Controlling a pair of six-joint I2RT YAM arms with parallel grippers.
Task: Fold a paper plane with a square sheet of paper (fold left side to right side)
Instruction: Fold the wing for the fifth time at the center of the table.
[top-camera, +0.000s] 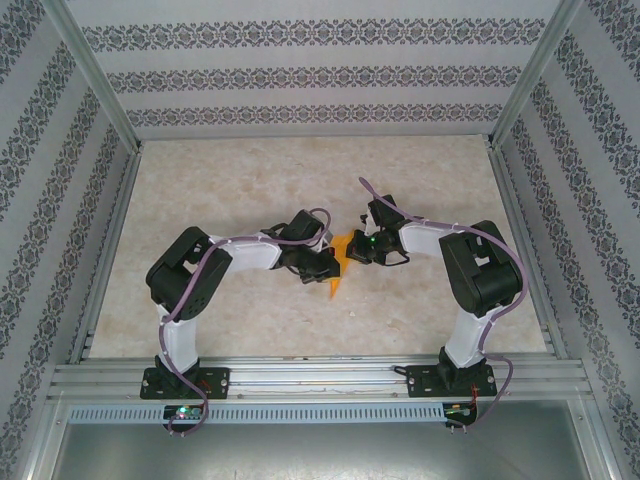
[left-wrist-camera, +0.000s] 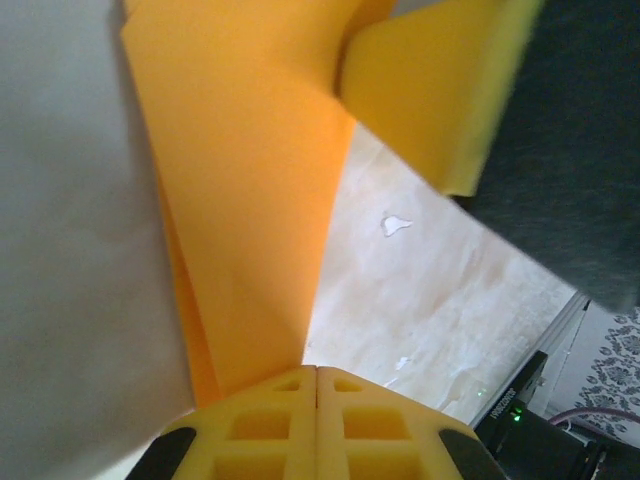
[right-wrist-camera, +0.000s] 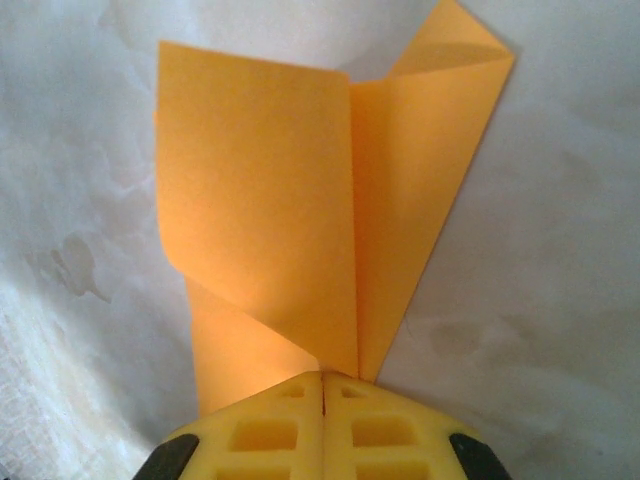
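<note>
Orange paper (top-camera: 338, 270) sits mid-table (top-camera: 250, 190), squeezed between the two wrists, already partly folded, not a flat square. Long axis in the top view runs roughly near-far, tilted a bit, with a narrow pointed end toward the arm bases and the wider part toward the far-right. Left gripper (top-camera: 320, 264) is on its left flank, right gripper (top-camera: 364, 248) on its right and slightly farther back. Both touch it or sit just beside it, so neither arm is meaningfully nearer. Left wrist view: fingers (left-wrist-camera: 285, 420) pressed together, and a tall orange panel fans straight out from the tips, looking raised off the table. What looks like the other gripper's yellow finger (left-wrist-camera: 440, 95) sits at the panel's far end. Right wrist view: fingers (right-wrist-camera: 360, 425) also pressed together, paper directly ahead, a centre crease running away from the tips. The left flap is curled over and a folded corner sits at far right. Can't tell in either view whether an edge is caught between the pads or just pinned under the tips. My read: the fold turns on that crease. The left flap has to cross it rightward, so the left arm carries and the right anchors. Risk is the sheet sliding on the smooth table.
</note>
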